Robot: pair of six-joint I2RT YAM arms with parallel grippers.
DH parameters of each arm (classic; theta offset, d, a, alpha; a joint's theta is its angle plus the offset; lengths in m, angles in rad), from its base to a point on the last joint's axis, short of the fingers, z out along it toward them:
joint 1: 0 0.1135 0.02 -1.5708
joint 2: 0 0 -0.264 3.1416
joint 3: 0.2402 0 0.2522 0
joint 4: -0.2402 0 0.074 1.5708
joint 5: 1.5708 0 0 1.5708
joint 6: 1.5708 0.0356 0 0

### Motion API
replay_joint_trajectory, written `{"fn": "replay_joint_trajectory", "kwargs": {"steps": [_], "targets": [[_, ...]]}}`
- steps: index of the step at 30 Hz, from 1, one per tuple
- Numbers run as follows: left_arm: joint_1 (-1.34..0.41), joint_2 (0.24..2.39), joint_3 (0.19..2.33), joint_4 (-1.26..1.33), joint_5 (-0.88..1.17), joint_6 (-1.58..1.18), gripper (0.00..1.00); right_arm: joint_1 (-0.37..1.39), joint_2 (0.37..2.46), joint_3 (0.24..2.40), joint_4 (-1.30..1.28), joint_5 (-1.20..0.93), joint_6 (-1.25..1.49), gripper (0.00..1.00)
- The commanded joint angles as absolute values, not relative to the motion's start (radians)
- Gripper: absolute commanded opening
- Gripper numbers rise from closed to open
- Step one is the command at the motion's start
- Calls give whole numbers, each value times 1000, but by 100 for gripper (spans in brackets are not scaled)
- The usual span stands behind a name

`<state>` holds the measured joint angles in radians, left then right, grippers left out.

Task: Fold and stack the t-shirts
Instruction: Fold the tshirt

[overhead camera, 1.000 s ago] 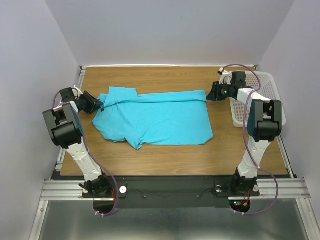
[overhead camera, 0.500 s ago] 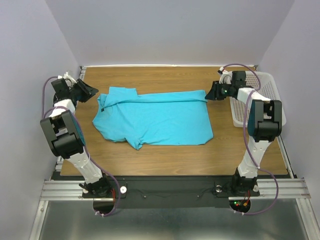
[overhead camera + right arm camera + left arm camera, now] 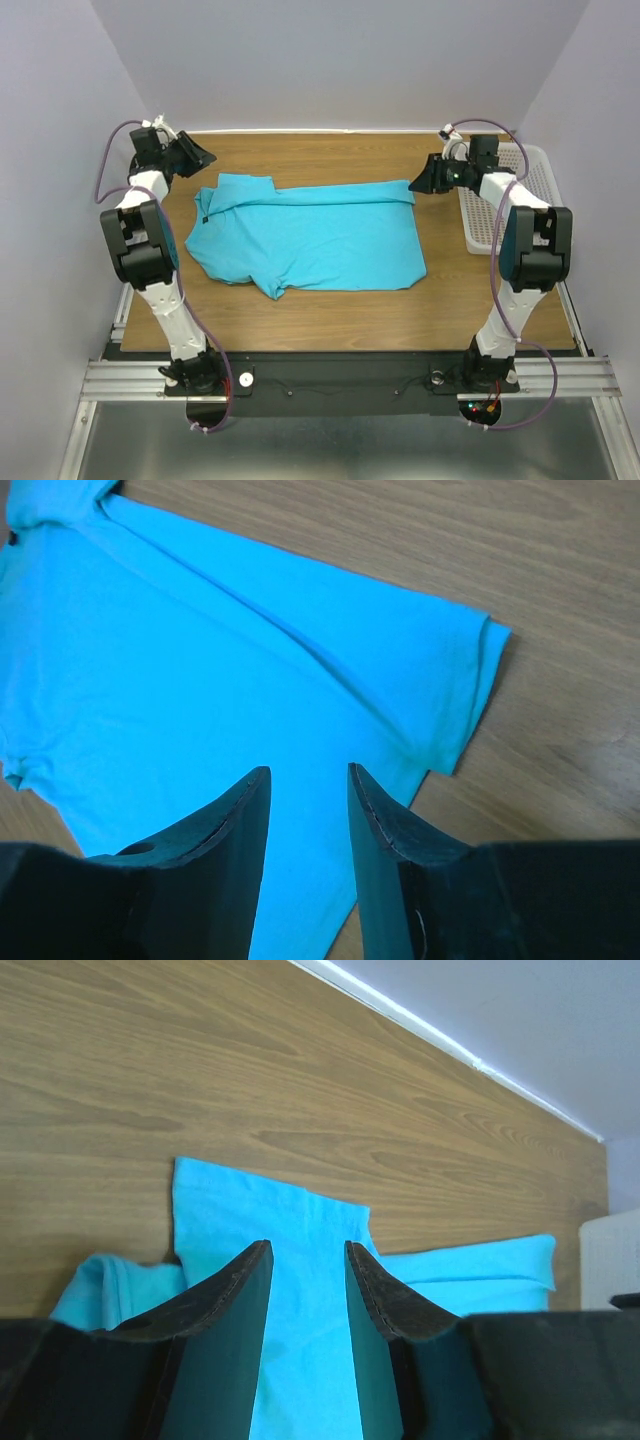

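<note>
Turquoise t-shirt (image 3: 310,240) lies part-folded on the bench (image 3: 330,300); left gripper (image 3: 203,158) has withdrawn to its far-left corner, right gripper (image 3: 418,184) hovers beside the cloth; both part-open, empty, so a fresh grasp likely follows.

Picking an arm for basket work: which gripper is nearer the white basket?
Right. The right gripper is just left of the white basket, at the t-shirt's far right corner; the left gripper is across the table, past the shirt's left end.

The t-shirt (image 3: 310,235) is plain turquoise, the table (image 3: 350,310) brown wood-grain, the basket (image 3: 550,185) white mesh.
</note>
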<state>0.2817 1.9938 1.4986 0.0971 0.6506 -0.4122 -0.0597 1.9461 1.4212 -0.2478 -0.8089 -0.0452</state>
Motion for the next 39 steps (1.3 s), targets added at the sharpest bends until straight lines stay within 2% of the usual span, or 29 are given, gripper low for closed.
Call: {"fn": "replay_joint_trajectory", "kwargs": {"steps": [1,4,14,27,33,37,38,39], "targets": [[252,2077,1617,9,585,-364,47,-66,1858,1394,-241,-851,-46,43],[230,2146,1721,-34,522,-345,47,-66,1844,1371,-241,-853,-49,43],[204,2279,1831,-113,396,-276,47,-66,1822,1325,-244,-854,-64,44],[169,2368,1885,-218,426,-218,46,-66,1807,1301,-242,-851,-71,45],[152,2350,1885,-229,482,-199,36,-66,1793,1290,-242,-851,-74,45],[149,2307,1875,-229,497,-183,19,-66,1786,1289,-242,-853,-74,45],[150,2293,1862,-216,505,-178,7,-66,1783,1286,-242,-853,-72,45],[150,2277,1852,-204,508,-175,0,-67,1779,1284,-242,-853,-72,45]]}}
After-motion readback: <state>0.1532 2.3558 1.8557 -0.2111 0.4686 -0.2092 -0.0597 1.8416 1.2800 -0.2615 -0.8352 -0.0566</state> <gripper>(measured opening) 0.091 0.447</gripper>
